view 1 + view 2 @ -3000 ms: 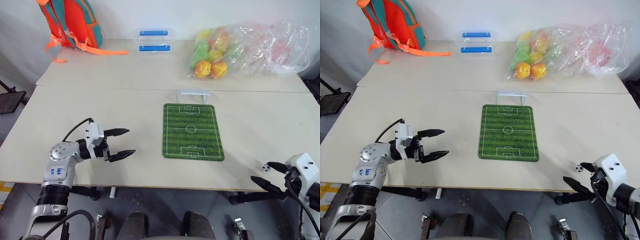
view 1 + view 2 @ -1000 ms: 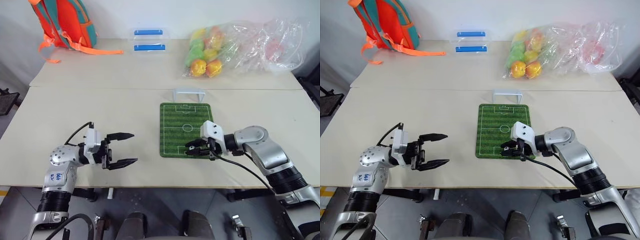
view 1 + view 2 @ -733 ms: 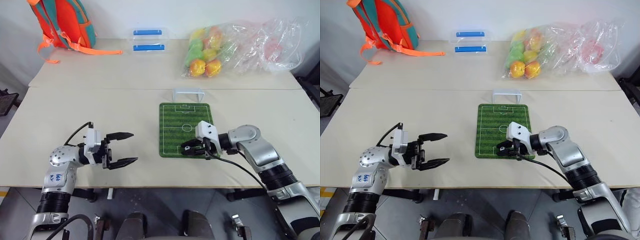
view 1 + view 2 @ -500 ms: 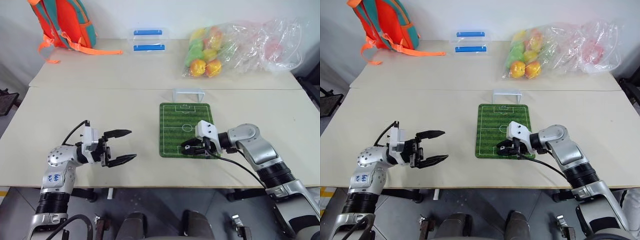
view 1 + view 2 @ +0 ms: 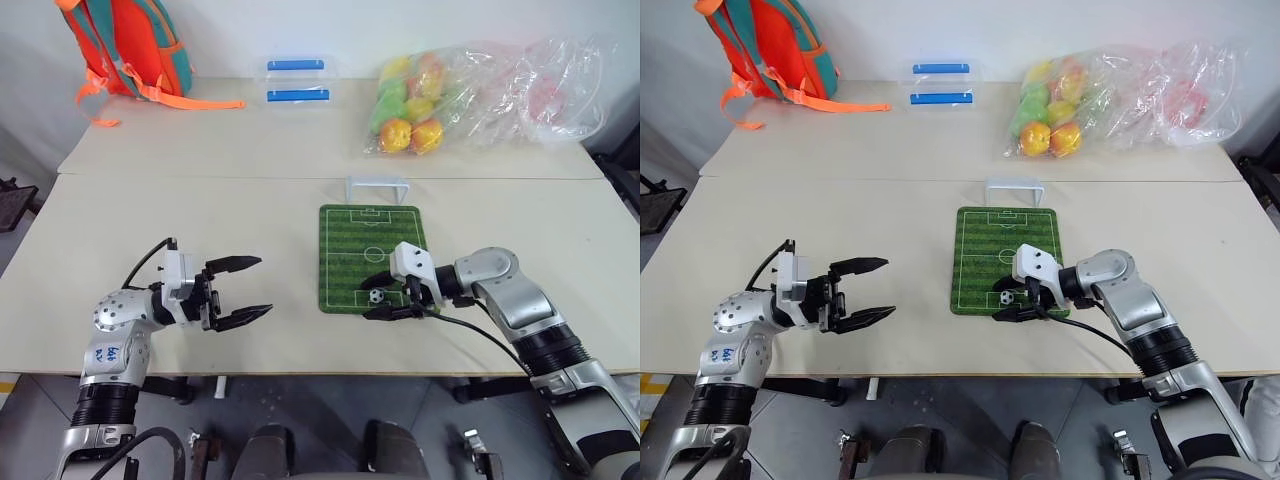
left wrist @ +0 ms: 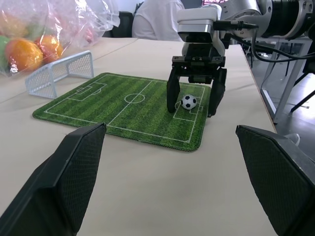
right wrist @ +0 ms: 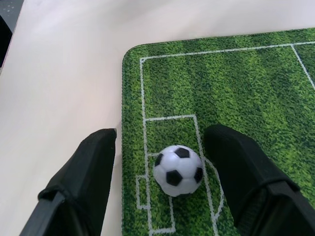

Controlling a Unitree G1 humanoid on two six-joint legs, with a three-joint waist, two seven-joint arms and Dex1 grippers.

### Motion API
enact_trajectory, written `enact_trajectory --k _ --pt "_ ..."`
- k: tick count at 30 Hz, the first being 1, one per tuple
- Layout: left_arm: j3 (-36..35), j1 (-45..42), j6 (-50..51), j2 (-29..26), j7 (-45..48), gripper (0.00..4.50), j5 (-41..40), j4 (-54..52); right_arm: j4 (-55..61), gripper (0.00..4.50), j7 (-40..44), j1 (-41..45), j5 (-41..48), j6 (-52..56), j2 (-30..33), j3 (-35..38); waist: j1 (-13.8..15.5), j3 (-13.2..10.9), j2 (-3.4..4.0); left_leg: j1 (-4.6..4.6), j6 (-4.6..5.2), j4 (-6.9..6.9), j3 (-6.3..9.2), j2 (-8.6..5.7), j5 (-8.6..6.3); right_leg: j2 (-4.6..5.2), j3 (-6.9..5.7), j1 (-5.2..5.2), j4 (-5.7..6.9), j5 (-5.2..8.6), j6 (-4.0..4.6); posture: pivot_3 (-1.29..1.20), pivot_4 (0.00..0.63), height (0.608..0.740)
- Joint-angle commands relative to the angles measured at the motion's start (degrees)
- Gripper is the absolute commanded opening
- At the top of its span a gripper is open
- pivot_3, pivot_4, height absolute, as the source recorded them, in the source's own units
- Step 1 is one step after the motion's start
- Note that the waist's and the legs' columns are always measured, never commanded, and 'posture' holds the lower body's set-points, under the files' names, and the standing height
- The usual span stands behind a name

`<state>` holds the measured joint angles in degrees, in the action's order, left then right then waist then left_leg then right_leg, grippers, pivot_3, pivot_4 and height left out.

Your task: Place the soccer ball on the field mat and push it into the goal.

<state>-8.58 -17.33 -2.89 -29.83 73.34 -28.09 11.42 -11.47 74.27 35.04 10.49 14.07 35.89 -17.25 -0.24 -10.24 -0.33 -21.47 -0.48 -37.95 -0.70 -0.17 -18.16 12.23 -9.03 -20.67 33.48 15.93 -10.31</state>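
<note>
The soccer ball (image 5: 374,296) lies on the field mat (image 5: 372,258), in the small box at the mat's near end, the end away from the goal (image 5: 377,188). The right gripper (image 5: 377,297) straddles it with its fingers spread: one finger stands on either side of the ball, and a gap shows between ball and finger on both sides in the right wrist view, so nothing is pinched. The goal stands just beyond the mat's far end, its mouth facing the mat. The left gripper (image 5: 249,289) hovers over the bare table (image 5: 250,220) well to the left of the mat, fingers spread wide and holding nothing. Beyond the goal, a clear bag of coloured toy fruit (image 5: 410,105) rests at the far side of the table.
</note>
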Motion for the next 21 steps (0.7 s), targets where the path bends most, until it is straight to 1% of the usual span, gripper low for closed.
enact_trajectory --k 1,5,10,11,12,14,15,16,20,21 --pt "-0.36 -0.66 -1.05 0.42 0.19 4.5 -0.95 -0.15 4.2 3.16 0.81 1.78 1.14 0.92 0.98 2.04 -0.01 0.0 0.0 0.0 0.0 0.0 0.0 0.0 0.0 0.0 0.0 0.0 0.0 0.0 0.0 0.0 0.15 0.74" --pt "-0.36 -0.88 -1.56 0.88 0.4 4.5 -1.02 0.6 10.88 3.16 0.5 2.51 3.49 5.19 1.94 3.59 0.02 0.0 0.01 0.0 -0.01 0.0 0.0 0.01 0.0 -0.01 0.0 -0.01 0.0 0.0 0.0 0.0 0.15 0.74" --pt "-0.71 0.08 -2.23 1.28 1.23 4.5 -1.46 1.47 18.17 3.16 -2.53 2.69 4.91 9.98 2.55 5.71 0.08 0.0 0.01 0.0 -0.02 0.0 0.01 0.02 -0.01 -0.02 0.0 -0.01 0.0 0.0 0.0 0.0 0.15 0.74" --pt "-0.59 -0.39 -2.45 1.63 1.23 4.5 -1.28 2.22 20.04 3.16 -3.8 2.36 5.32 12.57 3.22 6.79 0.08 0.0 0.01 0.0 -0.03 0.01 0.01 0.02 -0.02 -0.02 0.0 -0.01 0.0 0.0 0.0 0.0 0.15 0.74" --pt "-0.48 -0.88 -2.63 1.89 1.25 4.5 -1.13 2.94 21.16 2.77 -4.73 2.17 5.59 14.43 3.66 7.47 0.11 0.0 0.01 0.0 -0.03 0.01 0.0 0.02 -0.02 -0.02 0.01 -0.01 -0.01 0.0 0.0 0.0 0.15 0.74" --pt "-0.22 -1.92 -3.24 2.35 1.54 4.5 -0.73 4.57 24.61 2.32 -4.8 -0.34 6.92 15.44 5.23 8.67 0.48 -0.01 0.0 -0.01 -0.02 0.0 0.01 0.02 -0.02 -0.02 0.0 -0.01 -0.01 0.0 0.0 0.0 0.15 0.74" --pt "-0.19 -2.41 -3.57 2.56 1.7 4.5 -0.67 5.23 26.2 1.9 -5.22 -2.17 7.15 15.3 5.77 9.13 0.62 -0.01 0.0 -0.03 -0.02 0.0 0.04 0.02 -0.02 -0.02 -0.03 -0.01 -0.03 0.0 0.0 0.0 0.15 0.74" --pt "-0.17 -2.75 -3.83 2.7 1.84 4.5 -0.65 5.71 27.37 1.63 -5.68 -3.45 7.33 15.34 6.15 9.45 0.69 -0.02 -0.02 -0.03 -0.02 0.0 0.05 0.02 -0.04 -0.02 -0.03 0.0 -0.03 0.0 0.0 0.0 0.15 0.74" --pt "-0.38 -3.81 -4.53 2.87 2.21 4.5 -0.74 7.32 34.38 0.21 -8.6 -10.25 9.96 18.64 7.05 11.69 0.58 -0.02 -0.02 -0.03 -0.01 0.01 0.0 0.02 -0.06 -0.02 -0.02 0.0 -0.04 0.0 0.0 0.0 0.15 0.74" --pt "-0.43 -3.95 -4.61 2.89 2.21 4.5 -0.76 7.58 35.73 0.04 -9.29 -11.68 10.56 19.38 7.1 12.09 0.56 -0.02 -0.02 -0.03 -0.01 0.01 0.0 0.02 -0.06 -0.02 -0.02 -0.01 -0.05 0.0 0.0 0.0 0.15 0.74"
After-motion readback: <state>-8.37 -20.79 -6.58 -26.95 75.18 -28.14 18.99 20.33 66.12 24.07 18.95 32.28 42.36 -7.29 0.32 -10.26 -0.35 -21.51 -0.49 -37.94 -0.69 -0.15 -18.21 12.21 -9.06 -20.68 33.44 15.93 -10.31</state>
